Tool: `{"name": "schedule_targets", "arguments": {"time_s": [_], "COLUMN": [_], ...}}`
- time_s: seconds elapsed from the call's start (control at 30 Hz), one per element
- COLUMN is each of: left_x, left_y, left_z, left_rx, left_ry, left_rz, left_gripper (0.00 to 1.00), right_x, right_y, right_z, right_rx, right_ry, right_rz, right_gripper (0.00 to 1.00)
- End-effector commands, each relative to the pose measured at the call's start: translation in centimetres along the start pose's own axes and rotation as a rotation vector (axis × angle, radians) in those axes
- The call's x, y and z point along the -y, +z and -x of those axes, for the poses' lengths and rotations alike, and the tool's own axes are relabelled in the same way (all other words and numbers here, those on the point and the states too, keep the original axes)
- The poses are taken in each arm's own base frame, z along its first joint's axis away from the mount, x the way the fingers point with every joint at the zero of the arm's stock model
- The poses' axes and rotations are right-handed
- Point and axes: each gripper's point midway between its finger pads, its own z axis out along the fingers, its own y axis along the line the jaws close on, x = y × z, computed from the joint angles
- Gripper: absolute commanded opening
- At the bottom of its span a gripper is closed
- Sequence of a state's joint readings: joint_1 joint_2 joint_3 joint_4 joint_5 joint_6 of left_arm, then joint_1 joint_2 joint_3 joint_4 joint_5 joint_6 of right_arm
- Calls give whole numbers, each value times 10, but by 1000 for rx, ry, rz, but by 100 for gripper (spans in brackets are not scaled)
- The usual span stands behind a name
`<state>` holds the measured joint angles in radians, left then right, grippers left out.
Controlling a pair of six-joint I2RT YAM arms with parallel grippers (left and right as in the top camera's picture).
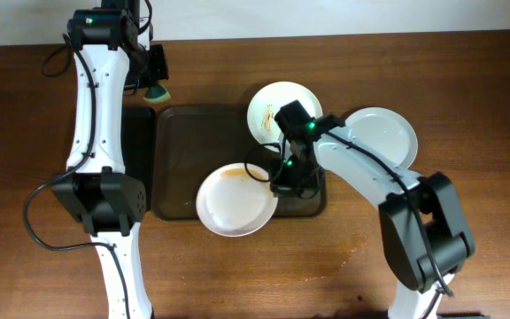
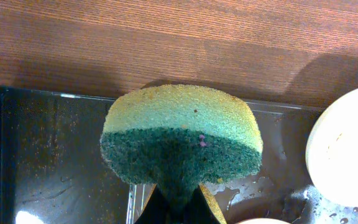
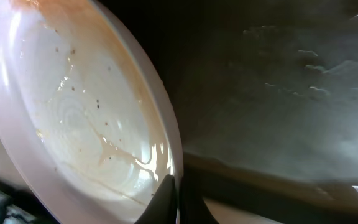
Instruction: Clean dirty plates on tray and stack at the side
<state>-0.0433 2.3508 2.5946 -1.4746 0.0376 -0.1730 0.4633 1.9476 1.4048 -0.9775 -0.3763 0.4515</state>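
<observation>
Three white plates show in the overhead view. One smeared plate [image 1: 235,200] hangs over the front edge of the brown tray [image 1: 193,142]. My right gripper [image 1: 280,183] is shut on its right rim, and in the right wrist view the fingers [image 3: 178,198] pinch that rim with the orange-smeared plate [image 3: 79,112] tilted. A second plate [image 1: 271,102] rests on the tray's far right corner. A third plate [image 1: 386,133] lies on the table to the right. My left gripper [image 1: 158,89] is shut on a yellow-green sponge [image 2: 182,137] above the tray's far left corner.
A smaller black tray [image 1: 135,151] lies left of the brown tray, partly under the left arm. The brown tray's floor is wet [image 2: 272,180]. Bare wooden table [image 1: 343,257] spreads in front and to the right.
</observation>
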Motion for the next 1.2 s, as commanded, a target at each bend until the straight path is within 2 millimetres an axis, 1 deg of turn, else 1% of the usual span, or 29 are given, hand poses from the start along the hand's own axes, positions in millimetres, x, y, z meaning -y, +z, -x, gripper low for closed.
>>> {"name": "schedule_targets", "arguments": {"time_s": [0.0,0.03,0.1,0.17,0.2,0.23,0.33,0.37,0.47,0.57,0.63,0.73,0.9,1.1,1.17], "left_x": [1,1,1,1,1,1,1,1,1,1,1,1,1,1,1], "left_y": [2,2,2,2,2,2,2,2,2,2,2,2,2,2,2], "left_z": [0,0,0,0,0,0,-1,-1,-1,-1,-1,-1,-1,-1,-1], "left_rx": [-4,-4,-4,-5,-5,-5,-6,-7,-7,-7,-7,-7,-6,-7,-7], "left_ry": [16,16,16,16,16,16,16,16,16,16,16,16,16,16,16], "left_rz": [-7,-7,-7,-7,-7,-7,-7,-7,-7,-7,-7,-7,-6,-7,-7], "left_gripper": [1,1,0,0,0,1,0,0,1,0,0,0,0,1,0], "right_x": [9,13,12,2,-3,-5,-5,-8,-20,-44,-60,-79,-104,-139,-144], "right_y": [-60,-72,-97,-117,-123,-128,-138,-144,-158,-167,-171,-180,-198,-230,-235], "right_z": [24,26,31,35,36,38,41,42,43,41,37,30,17,-13,-17], "right_rx": [163,183,232,281,306,336,444,502,639,760,827,919,1066,1303,1344], "right_ry": [-72,-73,-86,-110,-126,-142,-140,-143,-168,-232,-271,-316,-369,-425,-425], "right_rz": [-178,-235,-312,-349,-369,-404,-566,-633,-754,-824,-855,-904,-991,-1122,-1139], "right_gripper": [4,4,4,4,4,4,4,4,4,4,4,4,4,4,4]}}
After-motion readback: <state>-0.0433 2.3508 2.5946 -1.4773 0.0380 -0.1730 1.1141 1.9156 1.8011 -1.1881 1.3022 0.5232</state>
